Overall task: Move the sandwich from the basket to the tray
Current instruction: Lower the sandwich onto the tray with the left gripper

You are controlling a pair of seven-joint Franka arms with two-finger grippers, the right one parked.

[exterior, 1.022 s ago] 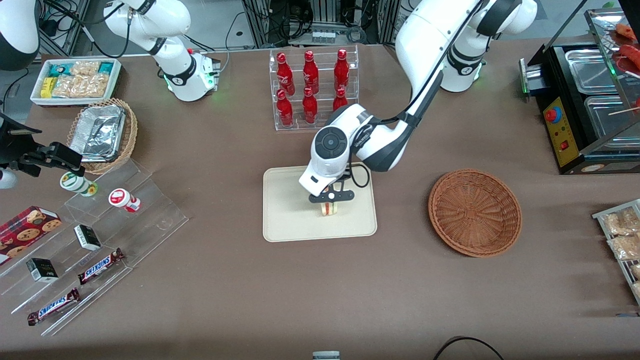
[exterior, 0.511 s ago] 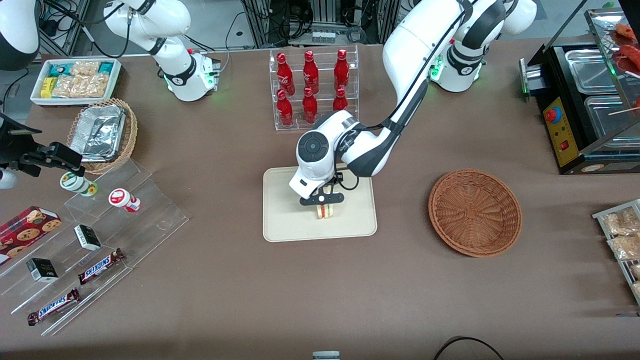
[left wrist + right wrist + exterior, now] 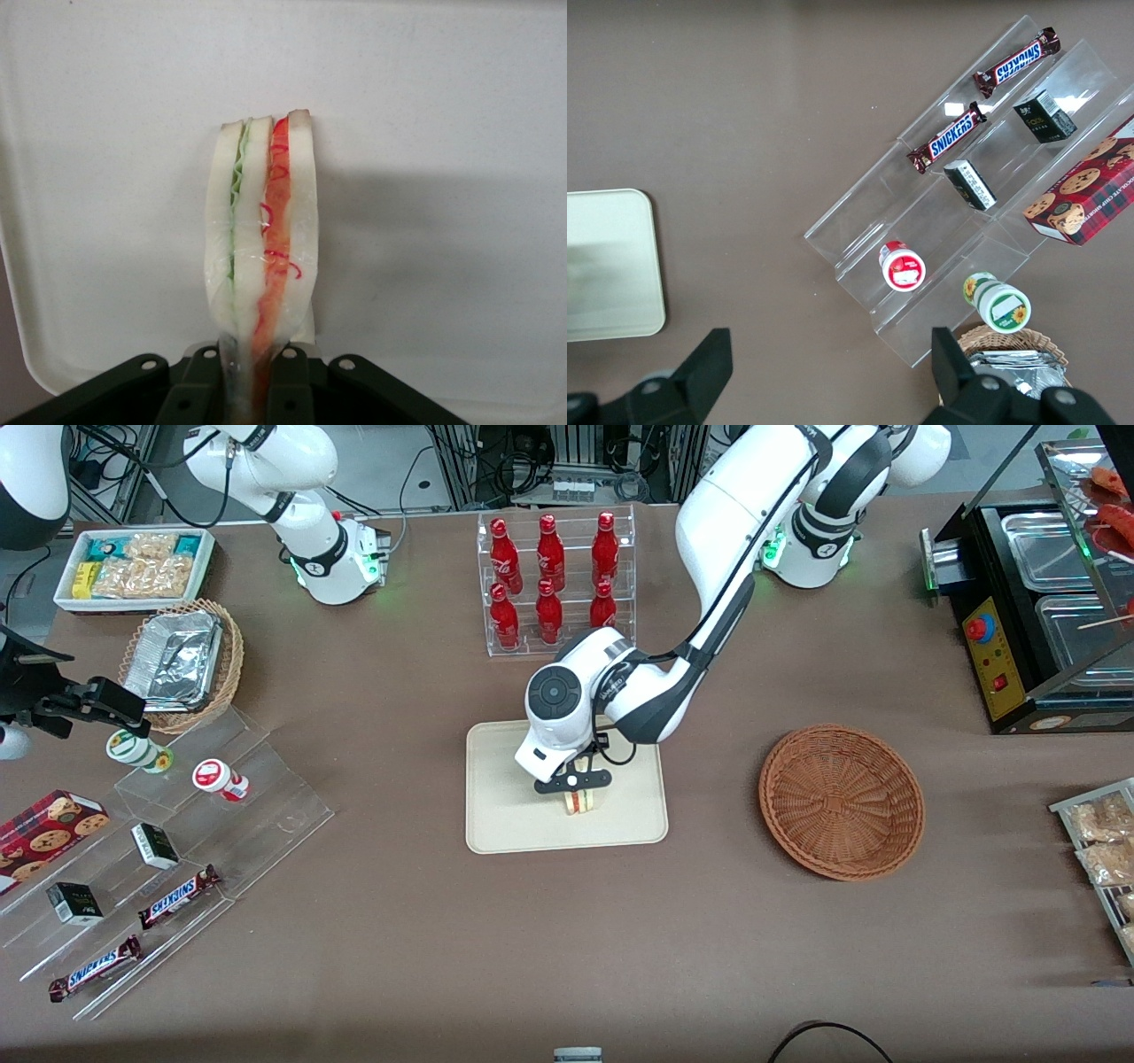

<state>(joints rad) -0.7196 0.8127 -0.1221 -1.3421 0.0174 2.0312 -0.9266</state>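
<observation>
Your gripper (image 3: 578,790) was pinched tight on the sandwich (image 3: 580,801); it hung low over the tray (image 3: 505,815), and the sandwich's long side ran from 12 to 6 o'clock; the basket (image 3: 842,802) sat at 3 o'clock.

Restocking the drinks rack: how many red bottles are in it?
6. Three stand on the upper step of the rack. Three stand on the lower step, nearer the tray. The gripper holds the sandwich over the tray.
</observation>
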